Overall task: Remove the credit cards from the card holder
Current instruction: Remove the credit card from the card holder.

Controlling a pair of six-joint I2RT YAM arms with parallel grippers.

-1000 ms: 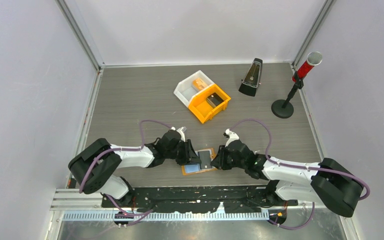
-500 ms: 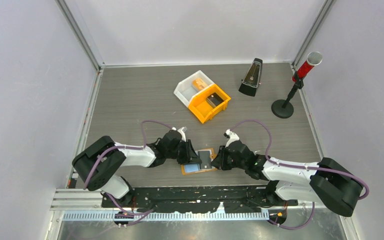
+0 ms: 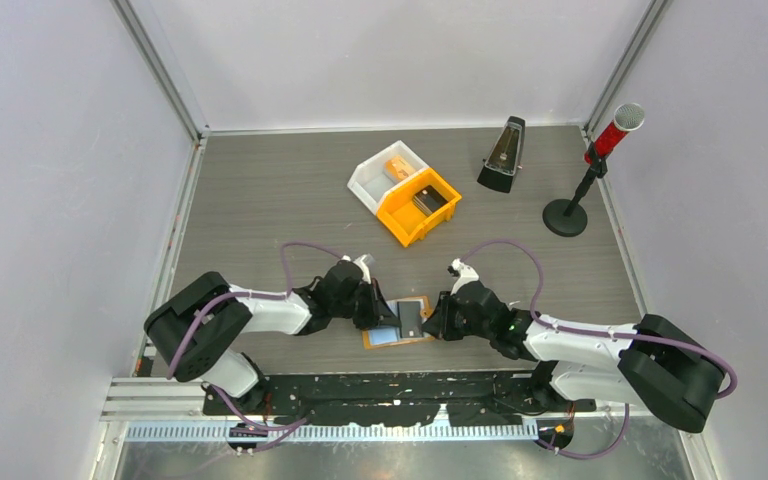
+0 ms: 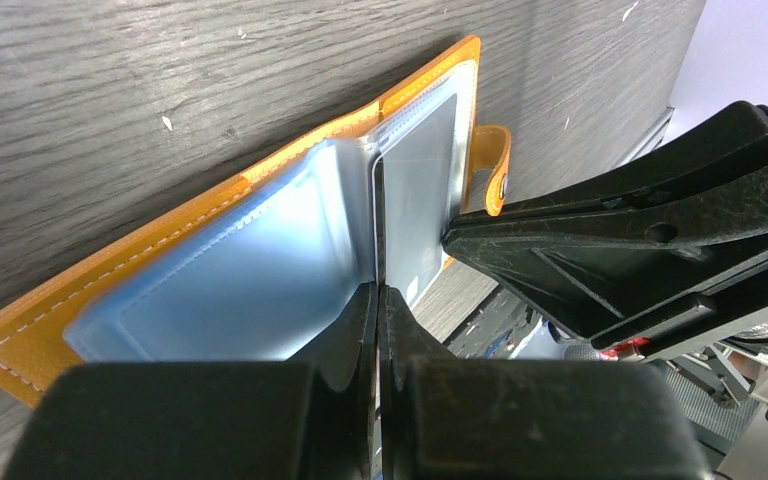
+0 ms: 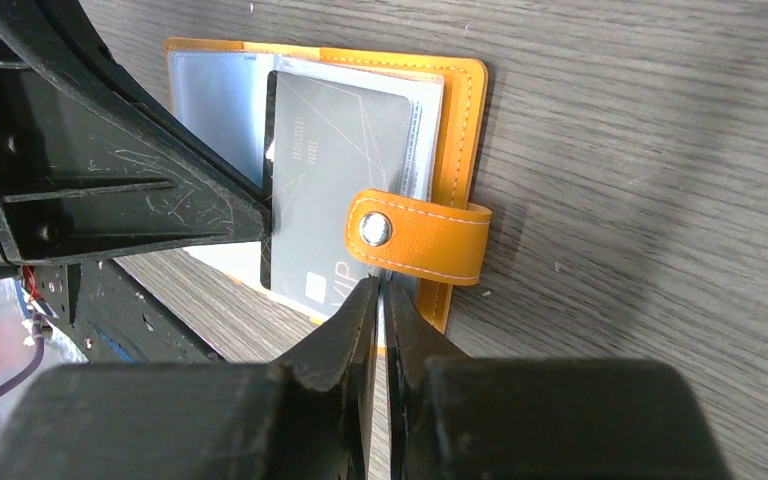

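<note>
The orange card holder [image 3: 385, 341] lies open near the table's front edge, its pale blue sleeves [image 4: 240, 280] facing up. A dark credit card [image 5: 340, 180] sticks partly out of a clear sleeve, and the left wrist view shows it edge-on [image 4: 378, 220]. My left gripper [image 4: 378, 290] is shut on that card's edge, reaching in from the left [image 3: 382, 313]. My right gripper [image 5: 380, 285] is shut on the holder's clear sleeve edge just under the snap tab [image 5: 420, 240], on the right side [image 3: 434, 322]. Any other cards are hidden.
An orange bin [image 3: 418, 207] and a white bin [image 3: 385, 172] stand side by side at mid-table. At the back right are a black metronome [image 3: 501, 155] and a red microphone on a stand [image 3: 590, 170]. The black base rail [image 3: 390, 390] runs just in front of the holder.
The left jaws have closed onto the card's edge. The right jaws have tightened a little on the holder. Both arms have barely shifted.
</note>
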